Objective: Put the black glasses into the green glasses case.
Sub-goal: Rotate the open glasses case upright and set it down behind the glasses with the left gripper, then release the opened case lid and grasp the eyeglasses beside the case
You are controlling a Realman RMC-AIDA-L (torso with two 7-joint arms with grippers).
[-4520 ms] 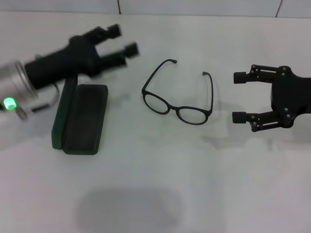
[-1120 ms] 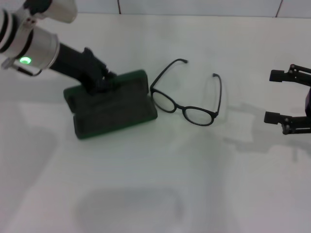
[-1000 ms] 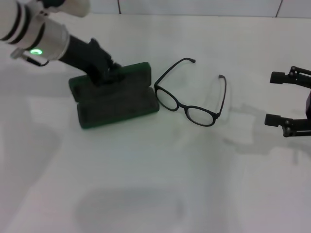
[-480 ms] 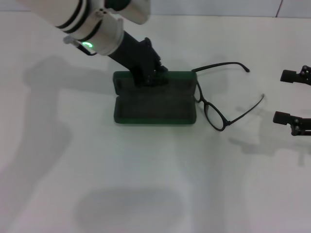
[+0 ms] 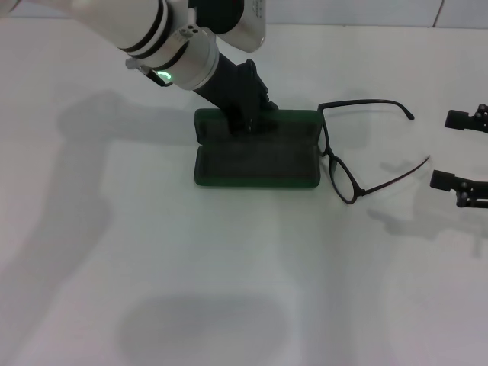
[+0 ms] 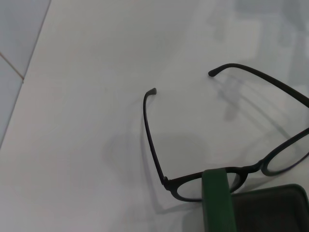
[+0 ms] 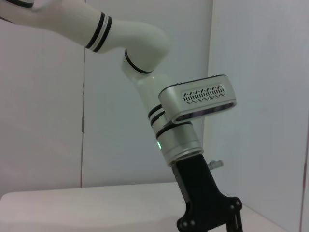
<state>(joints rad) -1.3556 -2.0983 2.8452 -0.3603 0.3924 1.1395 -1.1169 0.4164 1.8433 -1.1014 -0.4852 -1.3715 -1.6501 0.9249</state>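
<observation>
Shifted right, left gripper [image 5: 252, 122] pinches green glasses case [image 5: 257, 164] (nudging black glasses [image 5: 347, 179]).

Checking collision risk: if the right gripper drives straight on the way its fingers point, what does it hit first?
Probably the glasses. The right gripper sits open at the head view's right edge, fingers pointing toward the table's middle. The temple arm tips lie nearest in that line; the case is behind. Heights are unclear, so it might pass above.
</observation>
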